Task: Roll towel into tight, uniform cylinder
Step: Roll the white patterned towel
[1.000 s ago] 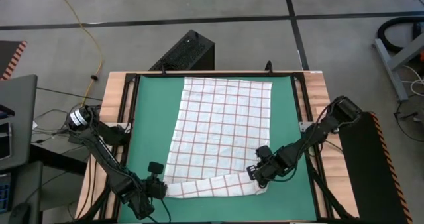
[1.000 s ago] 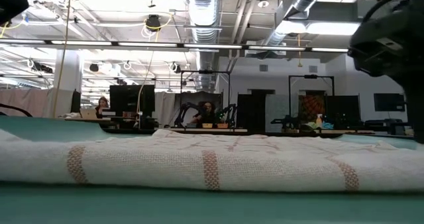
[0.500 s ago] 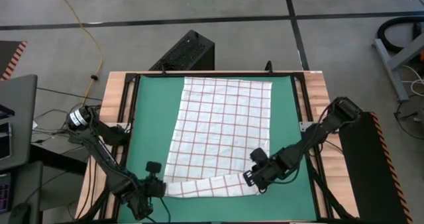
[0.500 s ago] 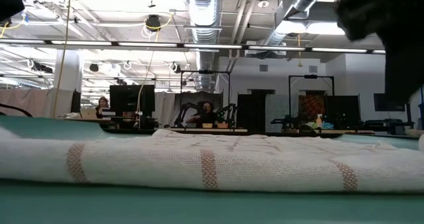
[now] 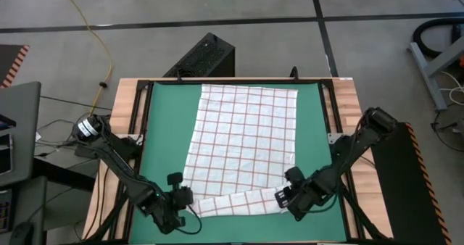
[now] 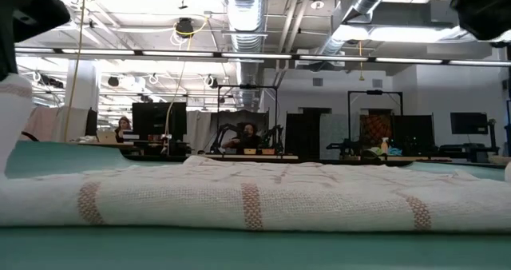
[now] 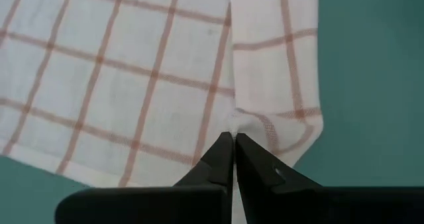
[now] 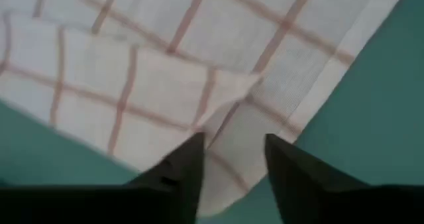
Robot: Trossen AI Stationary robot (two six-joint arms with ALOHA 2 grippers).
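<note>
The white towel [image 5: 243,140] with red-brown grid lines lies spread on the green mat [image 5: 163,129]. Its near edge is folded back over it as a narrow strip [image 5: 239,201], which fills the low view as a long band [image 6: 255,194]. My left gripper [image 5: 185,199] is at the strip's left end and is shut on the cloth [image 7: 234,139]. My right gripper [image 5: 284,198] hangs over the strip's right end. It is open [image 8: 232,144], with the fingers above the cloth and apart from it. My left gripper pinches the folded strip's left end between its two fingertips, at the flap's edge [image 7: 242,121], where the cloth puckers. One layer or several, I cannot tell. The fingers slant down from the near left. A bit of cloth [image 6: 12,118] stands raised there; the rest lies flat.
Bare mat lies left [image 5: 163,158] and right [image 5: 312,129] of the towel. A dark frame and wooden rails [image 5: 348,107] border the mat. A black box [image 5: 206,56] stands beyond the far edge.
My left gripper has moved right, toward the towel's near left corner, and has rolled; cloth now stands raised at the left of the low view. My right gripper has risen and drawn toward the near edge. The strip's right end, raised half a second ago, lies flat.
</note>
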